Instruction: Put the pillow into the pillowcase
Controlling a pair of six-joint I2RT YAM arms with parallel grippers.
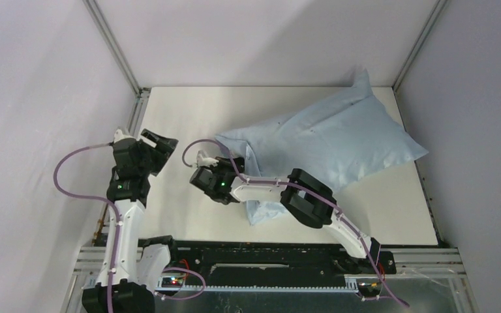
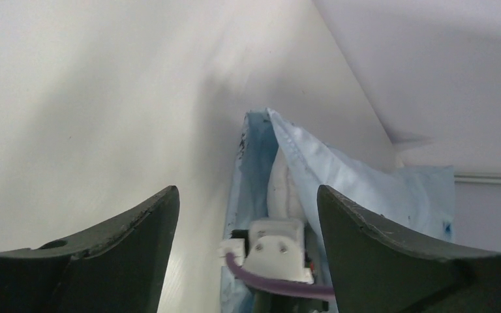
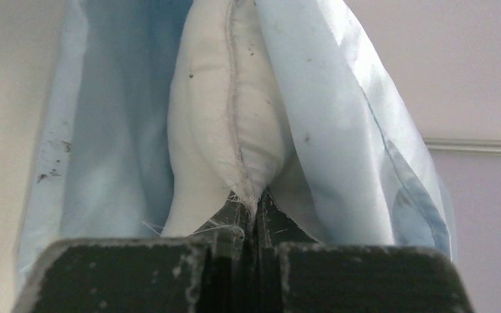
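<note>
On the white counter (image 1: 189, 215) the pillowcase (image 1: 339, 140) lies plump and diagonal, from the middle toward the far right corner. The pillow (image 3: 222, 130) sits almost wholly inside it, and only its near end with the seam shows at the mouth. The right claw (image 3: 254, 208) is closed and pinches this seam between the two blue layers of the mouth. The left claw (image 1: 163, 149) hangs wide open to the left of the mouth, apart from the cloth, and holds nothing. I judge that the step in hand is the last one, to bring the near end of the pillow fully inside. The next move probably asks that the right claw pushes the seam deeper while the left claw takes the hem of the case and draws it over the end. The top view gives the whole shape of the filled case but no white at all. The right wrist view shows the pinched seam most clearly. The left wrist view shows the mouth from the side, with a strip of white within.
</note>
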